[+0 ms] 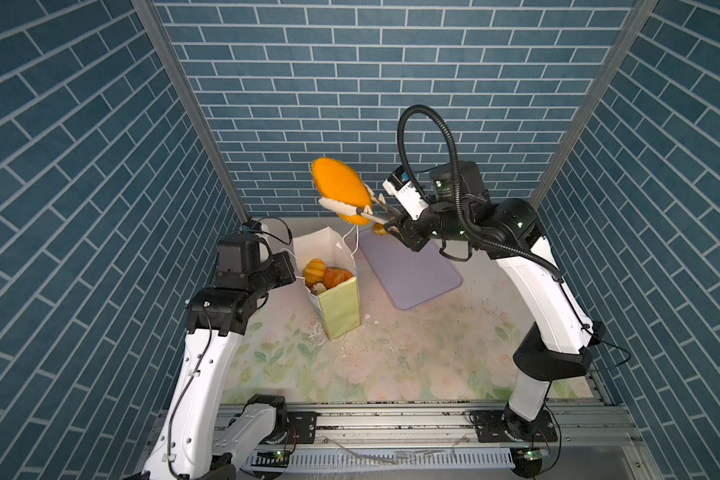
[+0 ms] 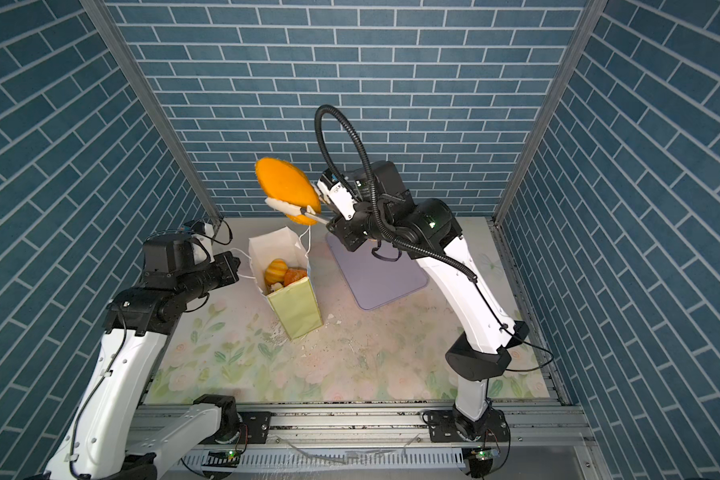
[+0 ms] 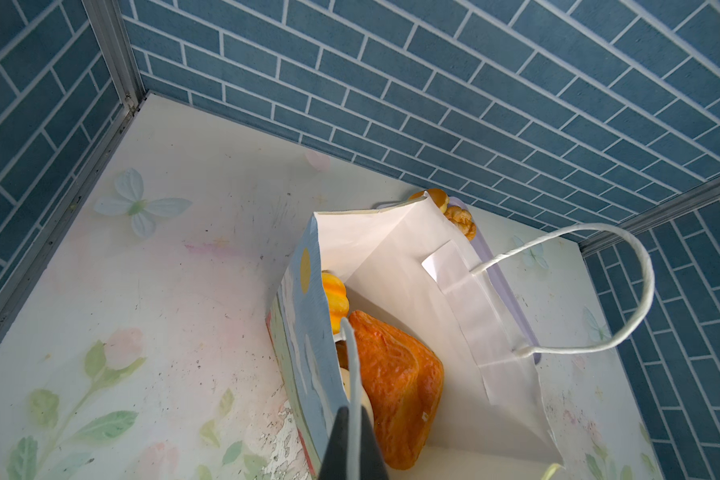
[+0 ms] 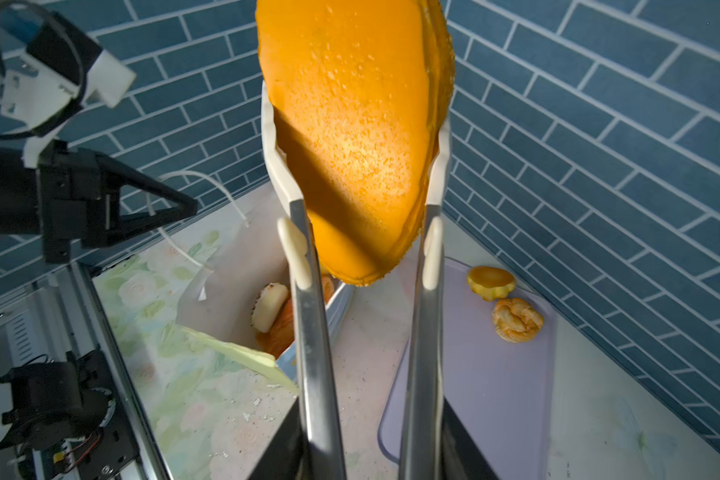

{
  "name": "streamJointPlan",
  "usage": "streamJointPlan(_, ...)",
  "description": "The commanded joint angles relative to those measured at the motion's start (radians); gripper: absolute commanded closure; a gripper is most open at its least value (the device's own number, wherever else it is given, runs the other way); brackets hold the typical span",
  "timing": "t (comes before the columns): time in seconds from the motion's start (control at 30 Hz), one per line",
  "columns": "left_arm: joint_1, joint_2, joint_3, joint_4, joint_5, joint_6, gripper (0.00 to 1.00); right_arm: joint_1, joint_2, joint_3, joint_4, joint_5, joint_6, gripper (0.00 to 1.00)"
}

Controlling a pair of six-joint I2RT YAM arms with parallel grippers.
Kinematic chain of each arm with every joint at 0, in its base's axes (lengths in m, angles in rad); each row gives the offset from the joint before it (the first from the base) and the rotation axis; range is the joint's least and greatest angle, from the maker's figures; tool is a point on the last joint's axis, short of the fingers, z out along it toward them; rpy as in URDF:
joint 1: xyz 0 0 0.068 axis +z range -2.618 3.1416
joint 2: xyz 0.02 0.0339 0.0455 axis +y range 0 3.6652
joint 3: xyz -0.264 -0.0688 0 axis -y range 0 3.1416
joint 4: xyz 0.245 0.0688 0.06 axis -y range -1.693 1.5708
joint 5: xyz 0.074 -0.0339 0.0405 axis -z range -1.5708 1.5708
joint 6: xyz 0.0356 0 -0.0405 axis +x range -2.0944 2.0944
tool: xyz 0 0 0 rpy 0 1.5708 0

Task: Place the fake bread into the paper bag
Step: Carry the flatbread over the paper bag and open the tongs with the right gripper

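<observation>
The paper bag (image 1: 339, 307) (image 2: 296, 307) is stood upright on the floral surface (image 1: 391, 353), mouth open. Its nearer cord handle (image 3: 352, 374) is pinched between the closed fingers of the left gripper (image 3: 352, 449) (image 1: 289, 270), which is kept just beside the bag's rim.

The long oval loaf (image 1: 339, 187) (image 2: 285, 187) (image 4: 350, 145) is held in the air above the bag, tilted, and not yet inside. It is clamped between the white tips of the tongs (image 1: 364, 214) (image 4: 312, 353), whose metal arms are squeezed by the right gripper (image 1: 395, 226) (image 4: 375, 457).

Inside the bag, a browned, blocky loaf, a striped bun (image 3: 335, 297) and a pale piece (image 4: 269, 305) (only partly seen) are lodged.

Beside the bag, the lavender tray (image 1: 412, 274) (image 4: 495, 395) is laid flat; two small buns (image 4: 491, 282) (image 4: 516, 320) are left on its far end.
</observation>
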Motion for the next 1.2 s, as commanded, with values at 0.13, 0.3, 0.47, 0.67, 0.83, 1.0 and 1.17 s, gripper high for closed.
streamJointPlan(0.13,-0.003,-0.018,-0.014,0.006,0.003,-0.003,1.0,0.074,0.047,-0.006,-0.024,-0.016,0.037,0.76)
streamJointPlan(0.3,-0.003,-0.023,-0.017,0.005,0.004,-0.003,1.0,0.086,0.054,-0.068,-0.013,-0.038,0.064,0.75)
streamJointPlan(0.47,-0.003,-0.026,-0.019,0.003,0.001,-0.001,1.0,0.09,0.075,-0.081,-0.015,-0.035,0.071,0.72)
streamJointPlan(0.67,-0.002,-0.023,-0.014,0.0,-0.001,0.001,1.0,0.09,0.082,-0.074,-0.015,-0.017,0.072,0.52)
streamJointPlan(0.83,-0.003,-0.018,-0.011,0.0,0.0,0.001,1.0,0.09,0.082,-0.062,-0.009,0.005,0.065,0.48)
streamJointPlan(1.0,-0.003,-0.017,-0.007,-0.002,-0.001,0.003,1.0,0.092,0.093,-0.029,-0.02,-0.001,0.05,0.47)
streamJointPlan(1.17,-0.003,-0.016,-0.008,-0.003,0.001,0.002,1.0,0.093,0.071,-0.022,0.022,0.012,0.05,0.49)
